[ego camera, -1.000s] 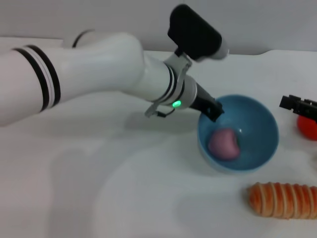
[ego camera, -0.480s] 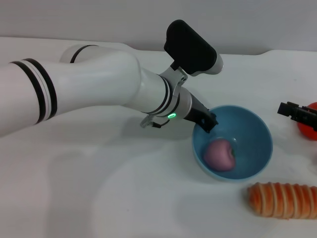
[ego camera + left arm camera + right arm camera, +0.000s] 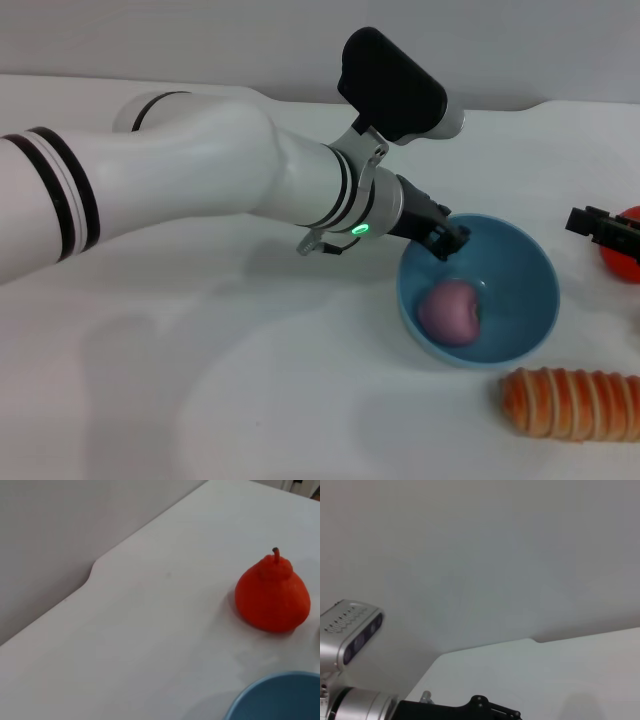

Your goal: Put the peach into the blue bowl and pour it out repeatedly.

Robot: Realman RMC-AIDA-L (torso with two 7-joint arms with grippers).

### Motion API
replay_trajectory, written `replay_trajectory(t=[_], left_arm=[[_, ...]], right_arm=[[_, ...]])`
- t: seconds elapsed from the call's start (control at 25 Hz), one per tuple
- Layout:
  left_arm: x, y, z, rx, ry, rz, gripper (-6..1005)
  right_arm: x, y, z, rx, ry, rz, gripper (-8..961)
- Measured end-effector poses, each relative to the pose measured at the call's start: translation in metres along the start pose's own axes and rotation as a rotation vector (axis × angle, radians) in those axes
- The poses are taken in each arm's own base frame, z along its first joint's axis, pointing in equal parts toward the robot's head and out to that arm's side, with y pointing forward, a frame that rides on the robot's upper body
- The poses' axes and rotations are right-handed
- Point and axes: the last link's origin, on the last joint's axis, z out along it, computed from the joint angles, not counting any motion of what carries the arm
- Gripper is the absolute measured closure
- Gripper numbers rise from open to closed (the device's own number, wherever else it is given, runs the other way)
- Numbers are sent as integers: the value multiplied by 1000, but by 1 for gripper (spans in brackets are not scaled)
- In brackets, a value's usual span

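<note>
Shifted slightly rightward, the left hand (image 3: pixel 447 240) starts to open at the blue bowl (image 3: pixel 520 290) rim, peach (image 3: pixel 449 312) inside.

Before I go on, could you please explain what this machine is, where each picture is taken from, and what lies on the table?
It is a two-armed robot. The head view looks down at a white table. Its left hand sits at the rim of the blue bowl, starting to open; the peach lies inside. A red fruit and a striped roll lie nearby. The right hand waits at the right edge. The left wrist view shows the fruit and bowl rim; the right wrist view shows mostly wall.
</note>
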Motion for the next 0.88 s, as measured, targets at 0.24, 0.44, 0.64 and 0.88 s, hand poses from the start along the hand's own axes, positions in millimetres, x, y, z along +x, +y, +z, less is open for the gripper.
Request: replay_trajectory(t=[0.24,0.44,0.64,0.88], left_arm=[[9,0,-3,1,38,-2,766],[27,-14,-12,46,140,-52,496],[34,-33,-21,106,223,-113,286],[22,-61,-41,300,438,-196,207]], right_arm=[[0,-5,-4,33,-12,2,523],[-3,-12,-13,75,-63,-41,523],[-3,-18,-25,122,-117,-99,522],[1,-29,-40,227,-240,-217,374]])
